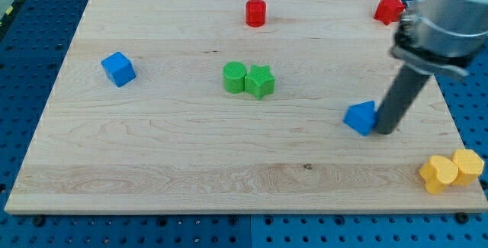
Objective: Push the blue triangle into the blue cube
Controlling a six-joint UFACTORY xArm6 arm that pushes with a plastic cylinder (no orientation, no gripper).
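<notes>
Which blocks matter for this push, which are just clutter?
Job: blue triangle, blue cube, my tip touching the triangle's right side.
Clutter: green cylinder, green star, red cylinder, red block, two yellow blocks.

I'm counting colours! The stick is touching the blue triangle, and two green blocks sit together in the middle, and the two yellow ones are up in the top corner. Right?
Almost. The camera view shows the two yellow blocks in the bottom right corner, not the top. The rest holds.

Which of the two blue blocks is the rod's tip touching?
The blue triangle at the view's right; my tip sits against its right side. The blue cube lies far off at the view's left.
</notes>
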